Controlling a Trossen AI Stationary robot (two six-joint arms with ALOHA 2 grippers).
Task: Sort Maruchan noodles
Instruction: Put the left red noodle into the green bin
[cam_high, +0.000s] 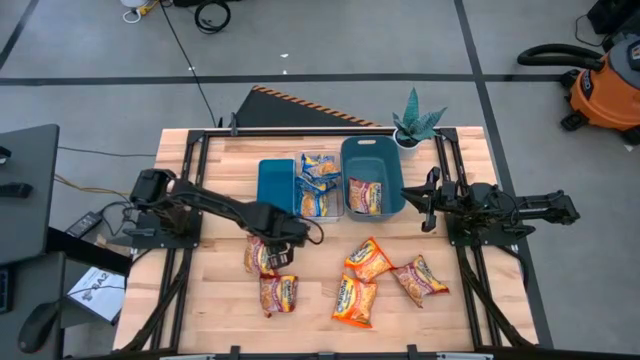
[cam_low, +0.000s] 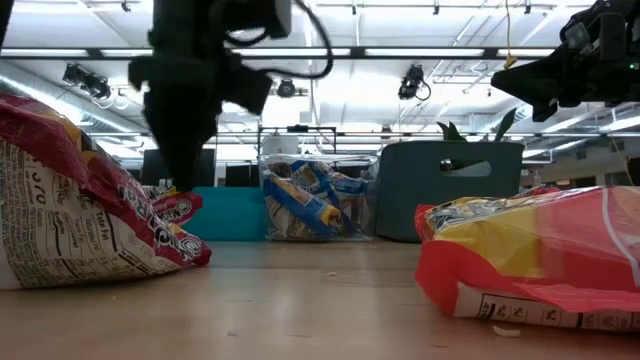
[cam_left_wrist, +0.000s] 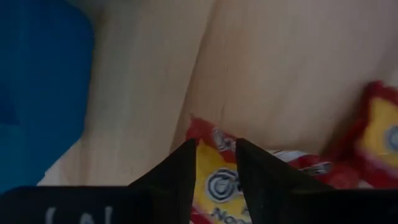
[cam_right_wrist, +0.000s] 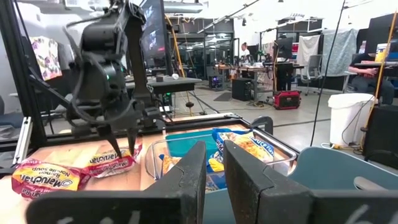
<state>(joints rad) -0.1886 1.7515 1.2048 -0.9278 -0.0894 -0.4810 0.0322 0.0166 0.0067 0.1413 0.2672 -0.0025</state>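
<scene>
Watching left gripper (cam_high: 272, 255): I see it low over a red packet (cam_high: 259, 256) left of table centre, fingers narrowly parted astride its edge, grip unconfirmed.
Right gripper (cam_high: 421, 199): parked at the right edge, fingers slightly apart, empty.
Noodles: second red packet (cam_high: 279, 293) nearer; orange packets (cam_high: 367, 260) centre-right; blue packets (cam_high: 319, 184) in the clear bin (cam_high: 320, 213), far.

1. Red-and-yellow Maruchan packets (cam_high: 271, 257) lie at 7 o'clock on the pale wooden surface (cam_high: 210, 300).
2. Orange-yellow packets (cam_high: 356, 299) lie at 5 o'clock.
3. Blue-and-yellow packets (cam_high: 318, 183) fill the clear bin (cam_high: 299, 157).
4. The grey-teal bin (cam_high: 394, 195) stands at 1 o'clock beside the clear bin.
5. Both arms are black.
</scene>
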